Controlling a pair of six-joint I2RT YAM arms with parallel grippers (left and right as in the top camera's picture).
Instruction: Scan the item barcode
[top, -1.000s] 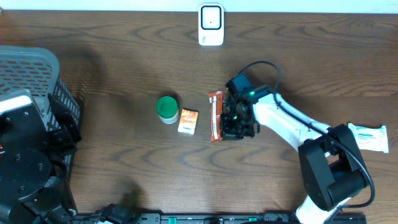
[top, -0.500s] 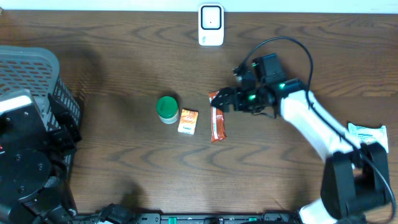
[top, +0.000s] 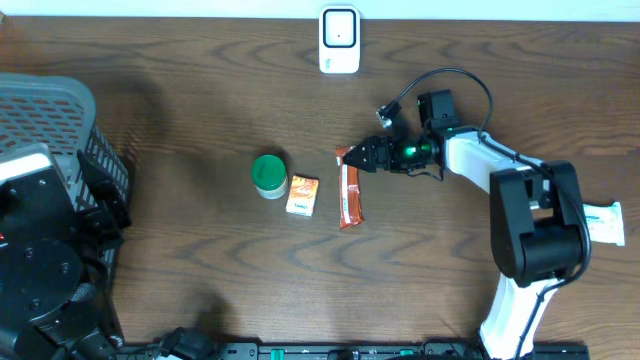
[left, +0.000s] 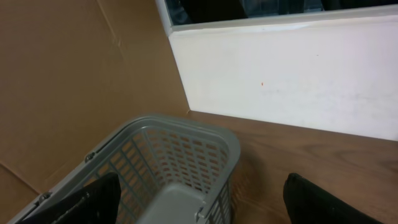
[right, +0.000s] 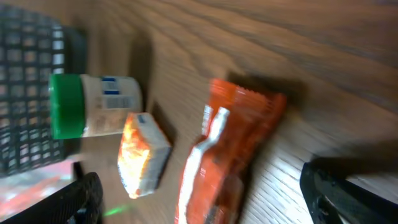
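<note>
An orange snack packet (top: 349, 190) lies flat on the table, lengthwise front to back. My right gripper (top: 368, 155) is open, with its fingertips just right of the packet's far end and nothing between them. In the right wrist view the packet (right: 230, 149) lies between and ahead of the two dark fingers (right: 348, 193) of the right gripper (right: 211, 208). The white scanner (top: 339, 40) stands at the table's back edge. My left gripper (left: 199, 202) is open above the grey basket (left: 180, 143).
A green-lidded bottle (top: 269, 175) and a small orange box (top: 302, 196) lie left of the packet. The bottle (right: 93, 106) and the box (right: 144, 155) also show in the right wrist view. A white pouch (top: 603, 222) sits at the far right. The basket (top: 50, 110) fills the left side.
My right gripper opened and let go of the orange packet, then moved toward the back of the table. The packet stays flat on the table. The left arm has not moved.
</note>
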